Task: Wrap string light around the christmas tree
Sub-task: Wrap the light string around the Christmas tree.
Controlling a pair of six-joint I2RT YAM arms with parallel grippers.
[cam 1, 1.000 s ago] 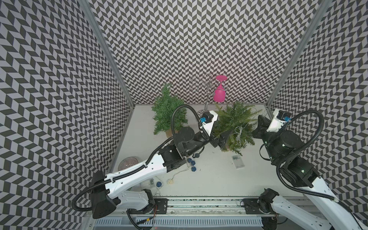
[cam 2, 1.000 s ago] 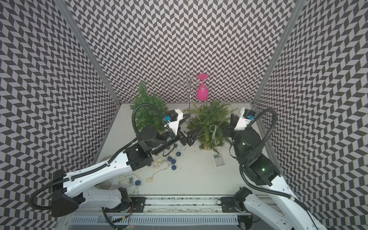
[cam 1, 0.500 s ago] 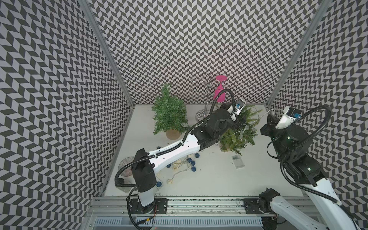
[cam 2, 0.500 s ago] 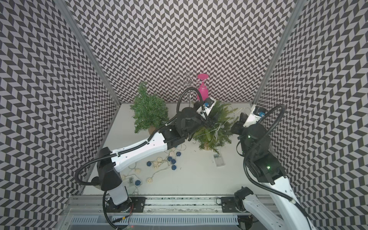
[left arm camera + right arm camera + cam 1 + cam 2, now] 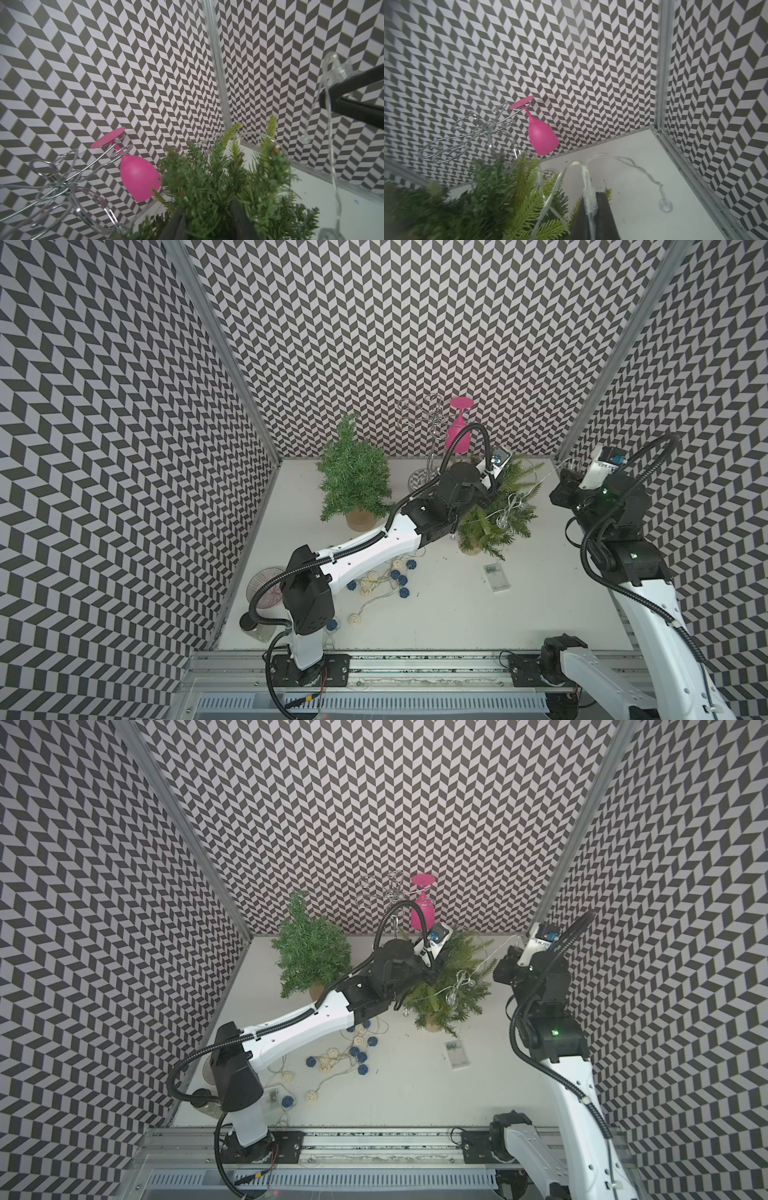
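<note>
Table (image 5: 540, 605) carries everything; 2 arms: left arm (image 5: 374, 547) stretched across to the back, right arm (image 5: 648, 601) raised along the right side.

2 trees, both potted and upright: christmas tree (image 5: 486, 526) has the wire on it; second tree (image 5: 353, 477) stands bare, well apart to its left in both top views.

Left gripper (image 5: 207, 214) sits in the top of the christmas tree; fingers (image 5: 236, 218) stand partly apart with branches between them; cannot tell whether they pinch the foliage.

Right gripper (image 5: 591, 197) is clenched on the string light (image 5: 585, 178), just beside the tree's right edge and above the table.

The clear wire lies over the tree's upper branches, runs from the crown out to the right gripper and passes between its closed fingers; a loose tail hangs past them.

1 chrome glass rack (image 5: 56, 178) behind the trees at the back wall; 1 pink glass (image 5: 457, 439) hangs upside down on it.

1 ball garland (image 5: 386, 578) lies tangled on the table under the left arm: at least 6 blue balls, about as many wicker ones; the tangle blocks an exact count.

1 ribbed tinted glass (image 5: 264, 593) sits at the table's left edge.

1 clear battery box (image 5: 496, 578) lies flat in front of the christmas tree, apart from it.

Bulbs countable in the left wrist view: 3; 1 is at the right gripper's fingers and 2 dangle below.
</note>
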